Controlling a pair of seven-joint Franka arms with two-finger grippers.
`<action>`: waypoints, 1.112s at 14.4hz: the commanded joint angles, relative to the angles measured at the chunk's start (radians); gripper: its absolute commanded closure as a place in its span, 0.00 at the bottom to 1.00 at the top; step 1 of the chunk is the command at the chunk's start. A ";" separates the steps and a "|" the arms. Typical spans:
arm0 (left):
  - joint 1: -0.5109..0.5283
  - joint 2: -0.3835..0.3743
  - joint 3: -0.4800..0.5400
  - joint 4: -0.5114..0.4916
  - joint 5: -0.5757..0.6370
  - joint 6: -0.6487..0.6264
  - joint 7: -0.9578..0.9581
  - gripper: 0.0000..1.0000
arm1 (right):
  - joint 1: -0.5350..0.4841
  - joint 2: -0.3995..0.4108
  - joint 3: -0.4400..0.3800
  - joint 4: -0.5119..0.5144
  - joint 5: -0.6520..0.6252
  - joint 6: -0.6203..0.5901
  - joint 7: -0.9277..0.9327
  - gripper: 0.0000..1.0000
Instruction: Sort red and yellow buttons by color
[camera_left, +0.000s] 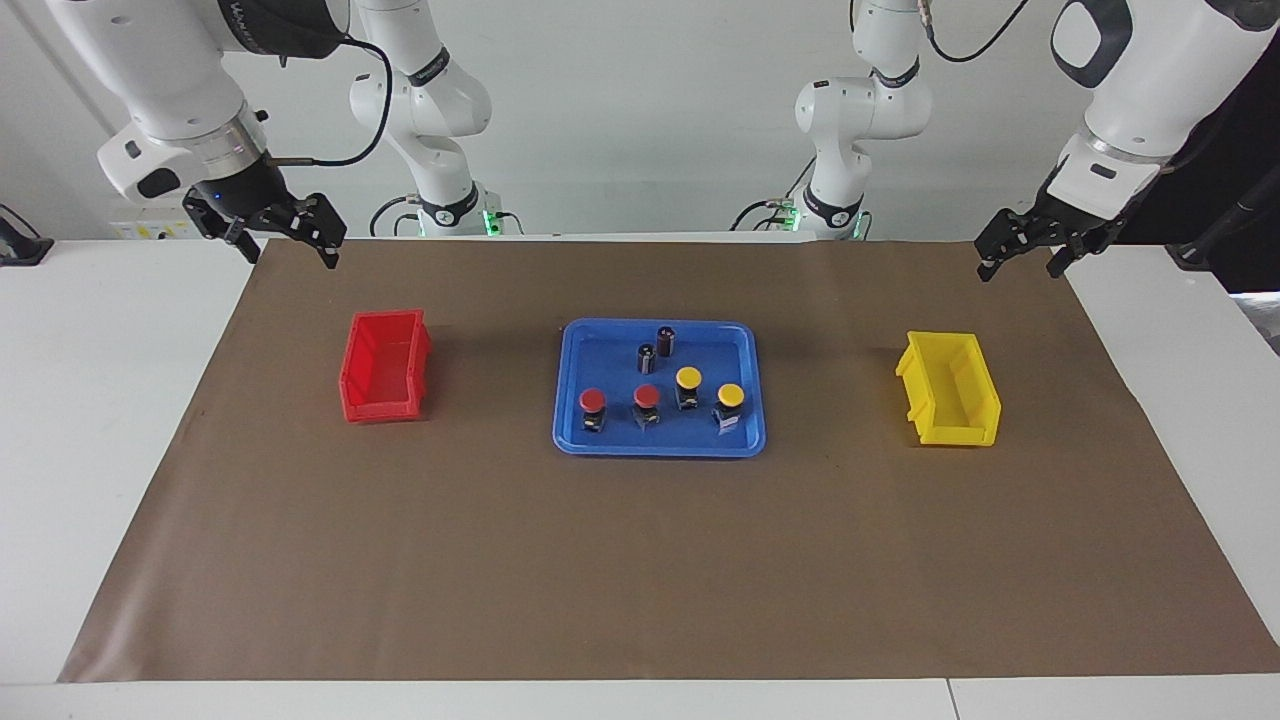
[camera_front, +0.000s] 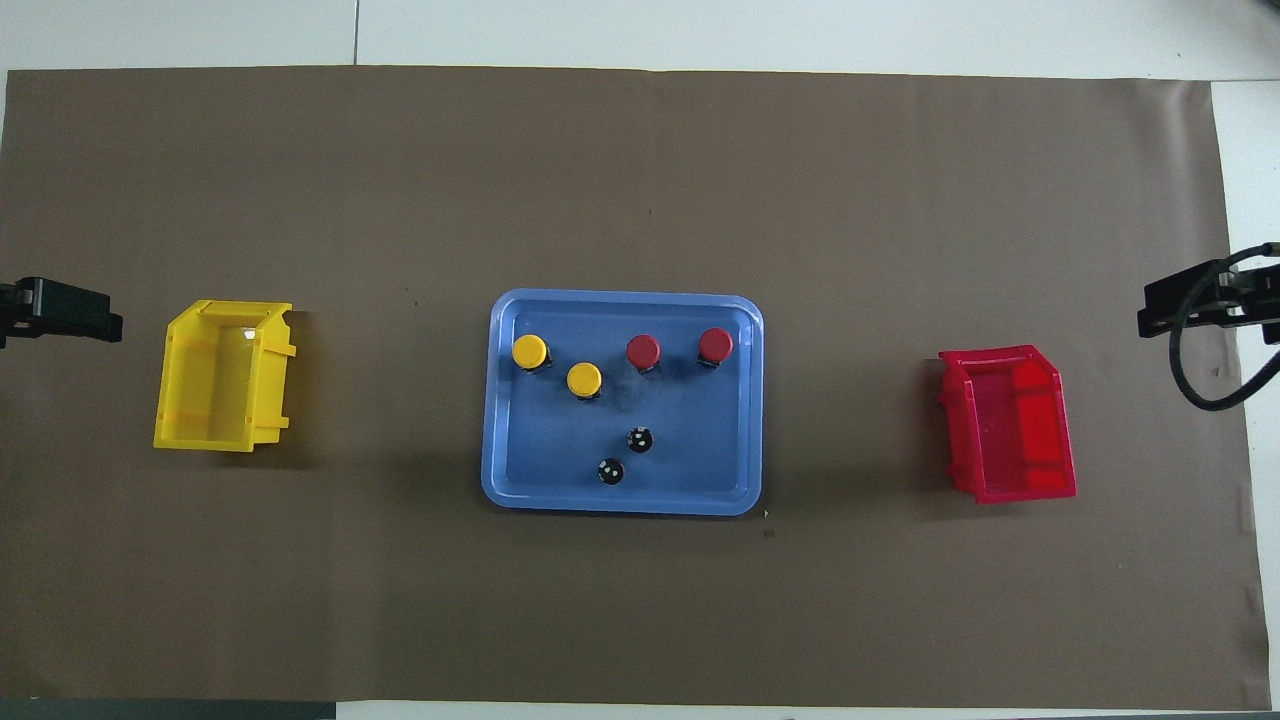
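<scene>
Two red buttons (camera_left: 592, 401) (camera_left: 646, 397) and two yellow buttons (camera_left: 688, 378) (camera_left: 730, 395) stand upright in a blue tray (camera_left: 575, 440) at the table's middle. They form a loose row along the tray's edge farther from the robots; from overhead the red buttons (camera_front: 642, 351) (camera_front: 715, 344) are toward the right arm's end and the yellow buttons (camera_front: 529, 351) (camera_front: 584, 379) toward the left arm's end. My right gripper (camera_left: 288, 250) hangs open in the air near the red bin. My left gripper (camera_left: 1020, 265) hangs open near the yellow bin. Neither holds anything.
A red bin (camera_left: 385, 365) sits on the brown mat toward the right arm's end and a yellow bin (camera_left: 950, 390) toward the left arm's end, both with nothing in them. Two dark cylinders (camera_left: 665, 340) (camera_left: 646, 357) stand in the tray, nearer to the robots than the buttons.
</scene>
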 joint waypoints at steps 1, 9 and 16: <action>-0.010 0.000 0.009 0.005 0.004 -0.019 0.004 0.00 | 0.013 -0.014 0.005 -0.011 -0.005 0.019 -0.021 0.00; -0.007 -0.002 0.009 -0.001 0.004 -0.014 0.013 0.00 | 0.123 0.102 0.005 0.140 0.009 -0.004 -0.008 0.00; -0.012 -0.006 0.008 -0.023 0.004 -0.001 0.015 0.00 | 0.375 0.343 0.005 0.293 0.015 0.141 0.341 0.00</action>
